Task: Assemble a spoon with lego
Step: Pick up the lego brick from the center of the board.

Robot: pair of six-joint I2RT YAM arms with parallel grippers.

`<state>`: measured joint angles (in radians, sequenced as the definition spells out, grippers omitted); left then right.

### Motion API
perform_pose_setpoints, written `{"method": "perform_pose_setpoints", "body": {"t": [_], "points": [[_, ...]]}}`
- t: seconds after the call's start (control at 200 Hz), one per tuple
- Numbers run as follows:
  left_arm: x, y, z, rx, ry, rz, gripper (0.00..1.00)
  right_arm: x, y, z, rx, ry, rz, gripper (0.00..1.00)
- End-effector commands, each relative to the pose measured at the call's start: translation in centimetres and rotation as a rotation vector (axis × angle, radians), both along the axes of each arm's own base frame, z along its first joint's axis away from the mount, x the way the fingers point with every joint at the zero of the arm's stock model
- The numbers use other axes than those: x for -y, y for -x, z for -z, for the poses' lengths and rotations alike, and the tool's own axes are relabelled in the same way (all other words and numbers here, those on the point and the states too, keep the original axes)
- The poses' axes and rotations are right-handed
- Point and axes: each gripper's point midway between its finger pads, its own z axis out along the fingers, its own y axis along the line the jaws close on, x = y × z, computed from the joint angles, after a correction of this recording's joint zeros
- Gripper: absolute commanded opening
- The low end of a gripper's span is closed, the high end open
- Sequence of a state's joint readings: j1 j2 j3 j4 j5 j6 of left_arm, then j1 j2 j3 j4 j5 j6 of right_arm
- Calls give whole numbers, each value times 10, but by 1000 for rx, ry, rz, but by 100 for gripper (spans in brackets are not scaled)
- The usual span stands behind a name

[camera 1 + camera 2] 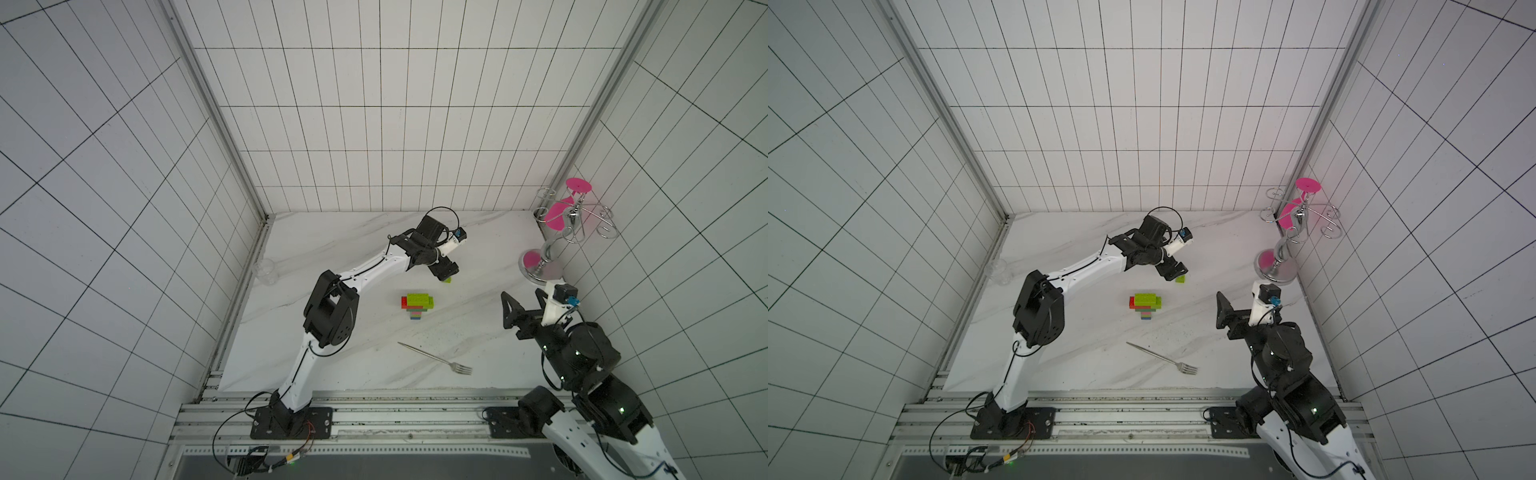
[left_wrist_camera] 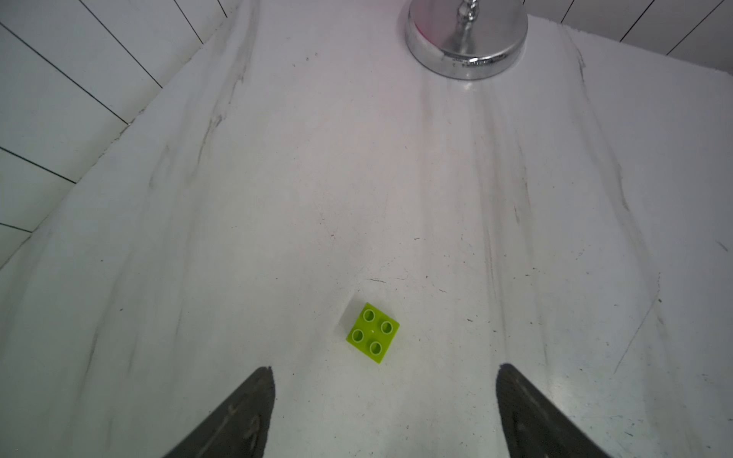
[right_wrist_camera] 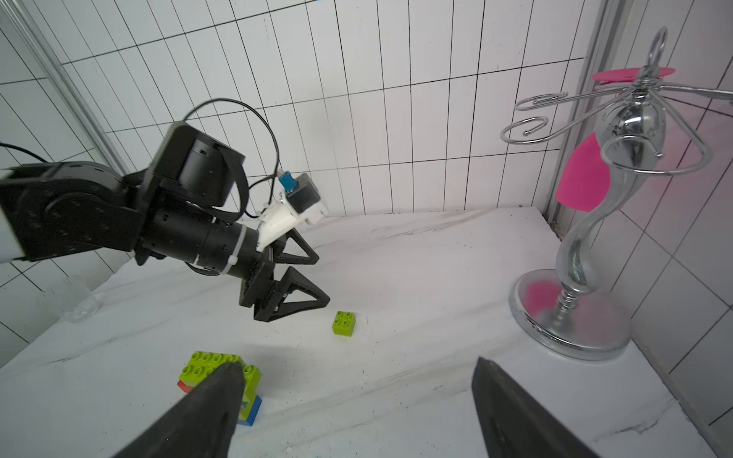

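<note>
Centre of the white marbled desk (image 1: 353, 249): the spoon (image 1: 417, 304), a small multicolour build of studded plastic bricks. It stands studs-up, with the wide lime-and-red head on top and the narrow blue stem brick at the bottom on the desk. We judge it light, rigid and smooth-sided. It looks top-heavy on that small foot, so a sideways nudge could tip it. The joints are press-fit only, so we would hold it across the broad head on the flat side walls, not on the thin stem.

Just right of it and farther back: one loose lime-green square four-stud lego brick (image 2: 373, 332). It sits studs up, turned diagonal to the jaw line in the left wrist view. It seems light, hard and somewhat slick. We would take it on two opposite side walls, below the studs, after squaring the wrist.

Left pincer (image 2: 385, 366): jaws spread wide and empty. It hangs above and just beside that brick, not touching it.

Right pincer (image 3: 357, 364): jaws wide apart and empty. It sits off to the spoon's right, apart from it.
</note>
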<state>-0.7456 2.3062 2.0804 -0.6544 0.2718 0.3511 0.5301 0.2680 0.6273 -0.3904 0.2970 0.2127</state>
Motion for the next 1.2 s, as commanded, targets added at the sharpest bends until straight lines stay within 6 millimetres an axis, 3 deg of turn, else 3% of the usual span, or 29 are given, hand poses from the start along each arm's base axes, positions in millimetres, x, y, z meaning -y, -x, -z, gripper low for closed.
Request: {"method": "perform_pose_setpoints", "body": {"t": [0.0, 0.125, 0.4, 0.66, 0.994, 1.114, 1.194], "points": [[-2, 5, 32, -29, -140, 103, 86, -5, 2, -10, 48, -76, -32, 93], [4, -10, 57, -24, -198, 113, 86, -10, 7, -11, 55, -96, -73, 93], [8, -6, 89, -18, -239, 195, 86, -17, 13, -15, 70, -120, -124, 94], [25, 1, 112, 8, -249, 239, 65, -18, 14, -13, 68, -115, -135, 93], [23, 5, 115, 17, -265, 275, 37, -19, 13, -11, 62, -105, -137, 93], [26, -1, 102, 43, -247, 250, 32, -20, 12, -9, 57, -103, -137, 93], [28, -4, 80, 72, -226, 235, 30, -21, 10, -6, 50, -102, -134, 93]]}}
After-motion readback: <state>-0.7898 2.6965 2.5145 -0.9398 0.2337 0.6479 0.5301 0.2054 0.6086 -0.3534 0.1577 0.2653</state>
